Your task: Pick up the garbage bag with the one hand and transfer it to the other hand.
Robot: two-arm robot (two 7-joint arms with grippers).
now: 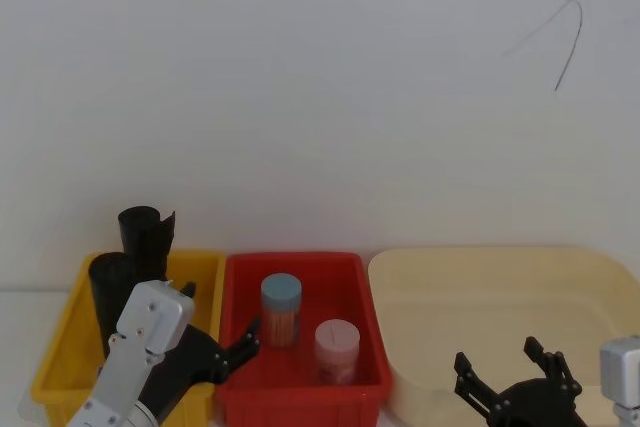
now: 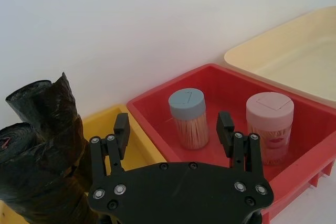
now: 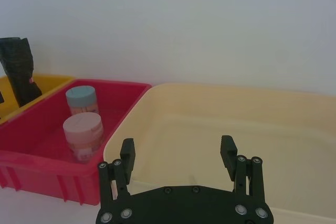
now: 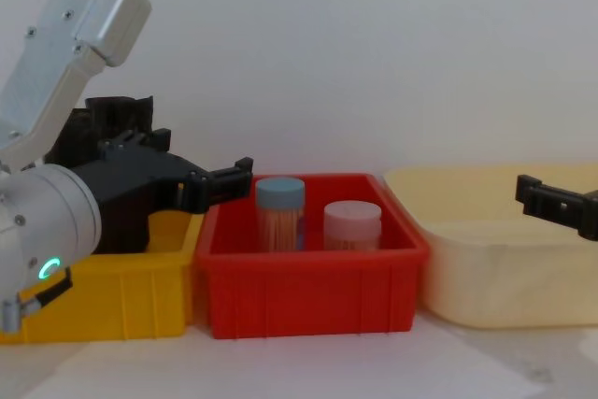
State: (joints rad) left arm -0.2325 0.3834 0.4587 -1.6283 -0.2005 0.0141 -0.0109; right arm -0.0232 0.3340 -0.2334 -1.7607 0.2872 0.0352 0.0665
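Note:
The garbage bag [image 1: 108, 292], a stubby glossy black roll, stands upright in the yellow bin [image 1: 58, 352]; the left wrist view shows it close by [image 2: 26, 177]. Behind it stands a taller black roll [image 1: 147, 232] with a ragged flared top [image 2: 50, 106]. My left gripper [image 1: 245, 344], on a silver wrist with a green ring, hangs open over the edge between the yellow and red bins, right of the bag and apart from it [image 2: 174, 128] [image 4: 229, 179]. My right gripper [image 1: 498, 355] hovers open and empty over the cream tub [image 3: 177, 148].
In the red bin [image 1: 300, 392] stand a blue-lidded toothpick jar [image 1: 281, 309] and a pink-lidded jar [image 1: 337, 349]. The wide cream tub [image 1: 480, 267] sits to its right. A white wall rises right behind all three containers.

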